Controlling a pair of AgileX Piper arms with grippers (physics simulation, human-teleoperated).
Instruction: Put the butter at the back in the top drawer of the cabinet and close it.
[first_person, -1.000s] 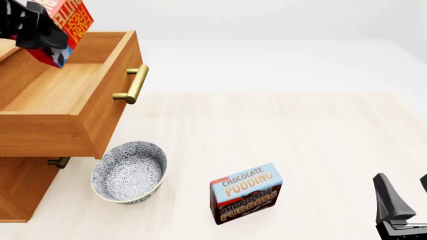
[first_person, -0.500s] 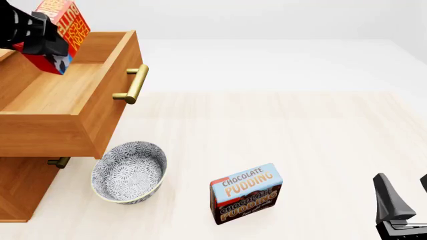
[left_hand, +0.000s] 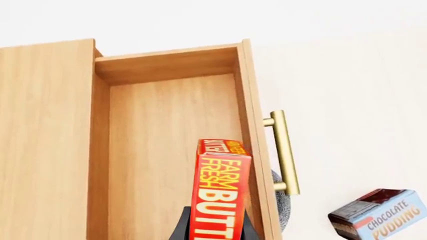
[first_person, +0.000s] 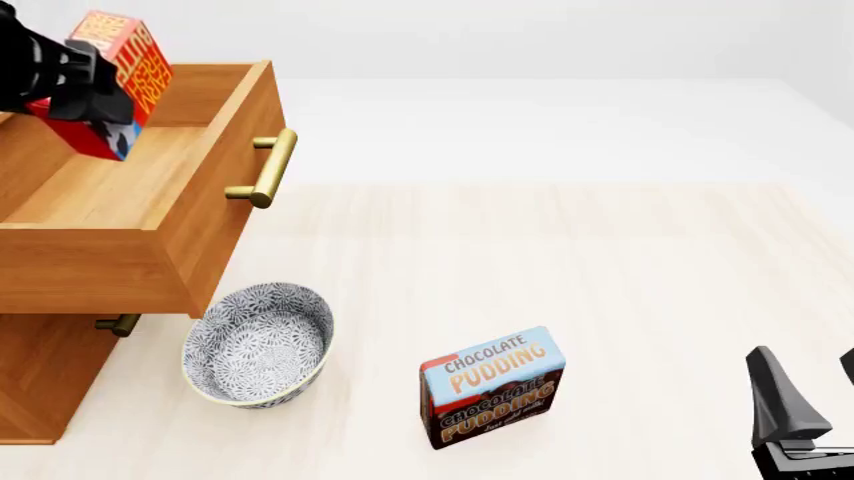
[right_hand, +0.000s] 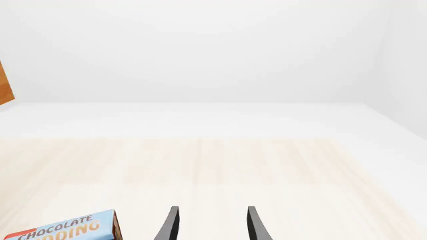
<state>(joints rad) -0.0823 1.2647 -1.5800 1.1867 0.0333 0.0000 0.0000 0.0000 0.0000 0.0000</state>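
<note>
Standing at the left edge of the front frame, the cabinet (first_person: 47, 370) is an orange-brown wooden chest, its top drawer (first_person: 147, 215) pulled far out toward the middle of the picture, with a brass bar handle (first_person: 271, 168) on its front. The drawer's bare wooden floor shows in both the front and the left wrist views.

The butter (first_person: 123, 75) is a small red box with an orange-yellow face, tilted, in the upper left corner of the front frame above the open drawer's far end. In the left wrist view its narrow red side reads "FARM FRESH BUTTER" in yellow and white, and it hangs over the drawer floor near the handle-side wall.

The left gripper (first_person: 80, 85), black, comes in from the upper left edge and has its jaws clamped on the butter's lower part. The right gripper (right_hand: 211, 225) sits low at the lower right of the front frame, jaws parted and holding nothing, over bare pale table (first_person: 601, 270).

A patterned grey-and-white bowl (first_person: 258, 343) rests on the table just beneath the drawer's front corner. Right of it, near the bottom centre, a blue-and-brown chocolate pudding box (first_person: 493, 385) stands upright.
</note>
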